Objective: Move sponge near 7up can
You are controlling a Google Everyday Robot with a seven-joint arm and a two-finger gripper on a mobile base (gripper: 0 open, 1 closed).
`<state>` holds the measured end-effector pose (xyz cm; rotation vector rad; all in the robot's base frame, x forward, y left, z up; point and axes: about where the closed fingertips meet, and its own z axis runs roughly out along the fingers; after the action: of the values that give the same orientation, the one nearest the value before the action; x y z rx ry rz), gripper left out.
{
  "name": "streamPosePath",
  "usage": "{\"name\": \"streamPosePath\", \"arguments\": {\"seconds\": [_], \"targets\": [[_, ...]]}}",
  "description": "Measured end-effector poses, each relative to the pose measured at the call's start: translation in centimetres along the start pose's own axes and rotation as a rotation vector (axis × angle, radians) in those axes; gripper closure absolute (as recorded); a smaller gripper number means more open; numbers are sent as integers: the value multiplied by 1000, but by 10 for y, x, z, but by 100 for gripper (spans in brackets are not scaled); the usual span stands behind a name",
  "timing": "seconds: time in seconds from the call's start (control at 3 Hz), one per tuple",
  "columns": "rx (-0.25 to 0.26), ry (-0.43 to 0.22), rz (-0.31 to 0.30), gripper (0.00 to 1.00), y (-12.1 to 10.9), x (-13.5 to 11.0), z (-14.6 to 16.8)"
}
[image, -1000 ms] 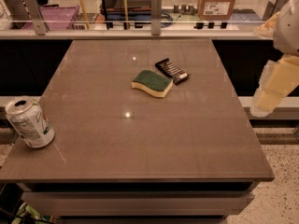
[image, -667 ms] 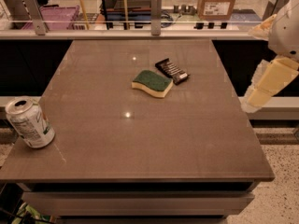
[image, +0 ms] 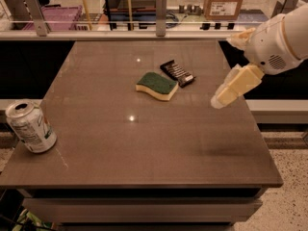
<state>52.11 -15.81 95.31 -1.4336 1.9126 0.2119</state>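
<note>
Sponge (image: 156, 85) lies flat on the counter (image: 144, 148), a little above and right of frame centre. Green scouring side is up, with the pale yellow foam showing along its near edge. A black packet (image: 177, 73) with silver stripes sits just beside it to the upper right; I cannot tell whether the two touch.

Can (image: 31, 127) stands at the far left of the frame, near the counter's left edge and lower corner, well apart from the sponge. It is silver-white with green markings, and its top faces up.

Gripper (image: 221, 97) hangs at the right of the frame, over the counter's right edge and clear of the surface. It points down and left towards the sponge but stays well apart from it. It carries nothing that I can see; whether it is open or closed, cannot tell. The white arm (image: 276, 37) runs from it to the upper right corner of the frame.

Beyond the counter, along the top of the frame, are a rail (image: 120, 28), a purple crate (image: 60, 17) at upper left and a cardboard box (image: 222, 4) at upper right.
</note>
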Motion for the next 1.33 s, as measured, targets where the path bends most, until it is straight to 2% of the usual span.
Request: {"name": "streamPosePath", "arguments": {"seconds": [0.33,0.67,1.0,1.33], "targets": [[-40,-101,31,0,-6,-12,31],[-81,-142,69,0,-5,-22,59],[-119,-160,124,0,-4,-31,88],[-128,-123,208,0,-4,-34,113]]}}
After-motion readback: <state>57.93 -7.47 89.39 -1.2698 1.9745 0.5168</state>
